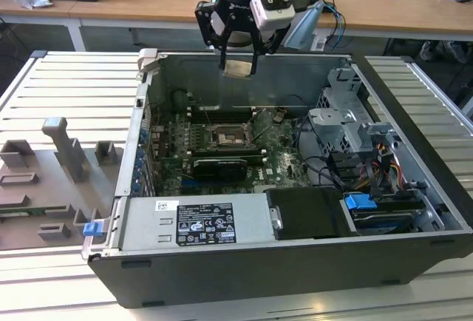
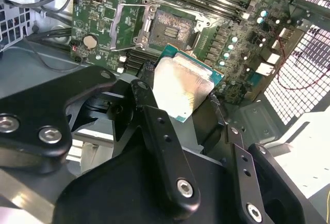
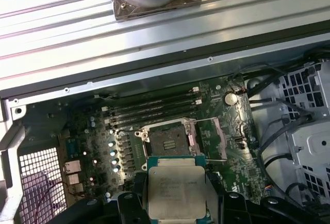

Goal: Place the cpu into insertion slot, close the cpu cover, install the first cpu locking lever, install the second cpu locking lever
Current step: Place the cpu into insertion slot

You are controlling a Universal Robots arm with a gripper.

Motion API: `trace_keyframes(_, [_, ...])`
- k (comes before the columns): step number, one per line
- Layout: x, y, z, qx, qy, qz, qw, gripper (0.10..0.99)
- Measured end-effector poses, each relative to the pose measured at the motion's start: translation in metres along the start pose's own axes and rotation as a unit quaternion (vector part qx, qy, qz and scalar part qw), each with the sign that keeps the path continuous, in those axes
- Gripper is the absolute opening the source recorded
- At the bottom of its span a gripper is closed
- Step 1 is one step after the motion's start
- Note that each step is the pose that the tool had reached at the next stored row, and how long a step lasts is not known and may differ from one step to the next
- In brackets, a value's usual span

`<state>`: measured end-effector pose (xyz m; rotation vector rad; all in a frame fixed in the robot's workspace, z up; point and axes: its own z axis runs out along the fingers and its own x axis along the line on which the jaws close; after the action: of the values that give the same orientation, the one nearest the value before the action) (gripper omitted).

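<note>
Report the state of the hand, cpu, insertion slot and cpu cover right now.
hand: shut on the cpu.
cpu: held in the air, not yet seated in the insertion slot.
insertion slot: empty, uncovered.
cpu cover: open, swung back beside the slot.

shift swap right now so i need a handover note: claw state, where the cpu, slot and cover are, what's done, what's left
The claw is shut on the cpu, held above the open computer case.
The insertion slot is empty, on the board below the cpu.
The cpu cover is open, swung to one side of the slot.
Done: cpu picked up.
Left: seat the cpu, close the cover, install both locking levers.
</note>
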<state>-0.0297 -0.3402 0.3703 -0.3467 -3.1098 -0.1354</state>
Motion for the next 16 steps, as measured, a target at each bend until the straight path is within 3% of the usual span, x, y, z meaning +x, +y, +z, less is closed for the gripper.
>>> trace_keyframes(16, [0.0, 0.0, 0.0004, -0.0007, -0.0034, 0.039, 0.9992, 0.541])
